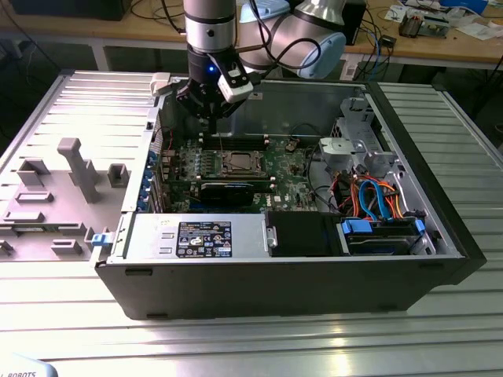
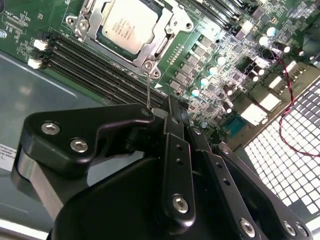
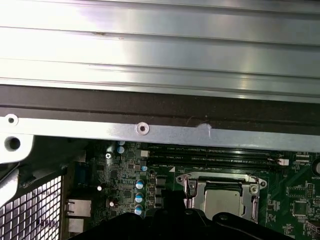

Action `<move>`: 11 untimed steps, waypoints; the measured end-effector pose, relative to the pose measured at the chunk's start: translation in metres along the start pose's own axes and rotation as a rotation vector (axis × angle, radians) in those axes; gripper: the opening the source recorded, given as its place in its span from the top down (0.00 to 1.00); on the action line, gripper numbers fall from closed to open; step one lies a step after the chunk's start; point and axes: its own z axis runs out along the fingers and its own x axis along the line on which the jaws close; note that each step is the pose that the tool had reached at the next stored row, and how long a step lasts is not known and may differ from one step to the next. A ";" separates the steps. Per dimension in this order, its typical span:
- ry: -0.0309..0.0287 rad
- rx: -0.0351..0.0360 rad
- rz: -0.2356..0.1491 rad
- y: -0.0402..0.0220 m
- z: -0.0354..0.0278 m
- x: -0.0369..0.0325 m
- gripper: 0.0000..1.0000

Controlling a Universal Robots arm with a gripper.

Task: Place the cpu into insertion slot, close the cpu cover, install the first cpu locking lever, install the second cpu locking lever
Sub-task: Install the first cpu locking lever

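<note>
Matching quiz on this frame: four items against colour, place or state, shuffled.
1 cpu
2 cpu cover
3 end effector
4 drive cables

A orange and blue, at the exterior view's right
B black, above the motherboard
C silvery frame lying around the chip
D seated in the insertion slot

Pairs: 1-D, 2-C, 3-B, 4-A

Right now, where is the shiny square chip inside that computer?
In the exterior view, the cpu sits in the insertion slot near the middle of the green motherboard, beside the long memory slots, inside the open computer case.
</note>
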 end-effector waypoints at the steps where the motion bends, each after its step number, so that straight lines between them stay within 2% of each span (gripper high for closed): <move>1: 0.0000 0.0002 0.000 0.0000 0.0000 0.0000 0.89; 11: 0.0001 0.0013 0.000 -0.0001 0.0000 -0.0024 0.89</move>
